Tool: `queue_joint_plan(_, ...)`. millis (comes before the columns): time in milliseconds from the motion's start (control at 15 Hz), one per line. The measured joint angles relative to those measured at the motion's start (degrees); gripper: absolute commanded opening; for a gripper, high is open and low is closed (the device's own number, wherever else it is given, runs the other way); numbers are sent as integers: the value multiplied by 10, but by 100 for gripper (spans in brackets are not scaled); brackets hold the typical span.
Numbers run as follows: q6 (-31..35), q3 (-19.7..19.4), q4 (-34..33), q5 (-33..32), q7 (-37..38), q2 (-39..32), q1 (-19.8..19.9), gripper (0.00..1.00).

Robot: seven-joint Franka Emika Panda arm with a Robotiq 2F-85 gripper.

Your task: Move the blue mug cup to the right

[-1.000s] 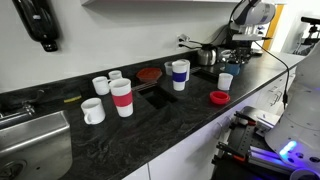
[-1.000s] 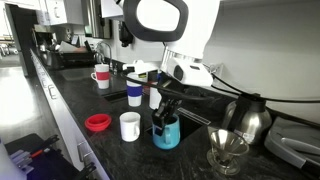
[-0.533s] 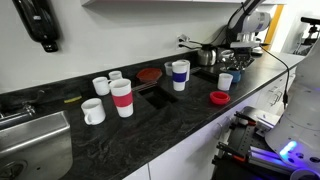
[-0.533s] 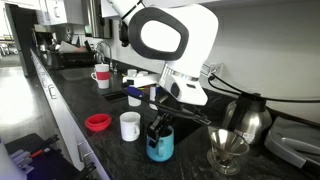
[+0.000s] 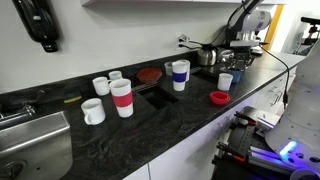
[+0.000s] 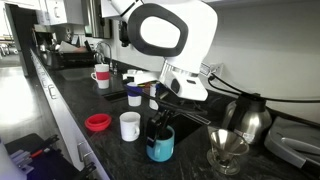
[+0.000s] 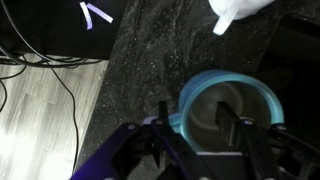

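"Gripper [image 6: 158,130] apart or clamped?"

"Apart. In the wrist view its fingers [image 7: 165,118] straddle one side of the rim of the blue mug cup [image 7: 228,100]. One is outside the wall and one is down in the bowl, with a gap showing between them. The pads do not bite on the wall."

"Where does the mug sit?"

"Directly under the tool, on the dark counter [image 6: 105,142]. It is just right of a small white cup [image 6: 130,126]. A red dish [image 6: 97,122] lies further left, and a metal funnel [image 6: 227,148] stands near on the right. The mug's base touches the counter."

"How will it handle?"

"I judge it to be rigid glazed ceramic. It looks empty in the wrist view, so it should be light, but also slick and liable to chip if knocked. A pinch on the rim wall suits it, one finger in and one out. Keep it upright and mind the funnel on the way right."

"And the arm?"

"The white arm [image 6: 165,35] arches over from the front of the counter, with the wrist pointing straight down onto the mug."
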State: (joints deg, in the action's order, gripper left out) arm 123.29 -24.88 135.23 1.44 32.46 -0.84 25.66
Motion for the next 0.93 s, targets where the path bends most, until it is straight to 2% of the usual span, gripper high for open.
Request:
queue_joint_plan(133, -2, 1, 0, 0, -2, 20, -3, 98)
queue_joint_plan(200, -5, 3, 0, 0, -6, 33, -5, 100)
queue_joint_plan(533, -74, 26, 2, -1, -32, 131, -18, 100)
queue_joint_plan(933, -67, 24, 4, -1, -32, 113, -16, 100)
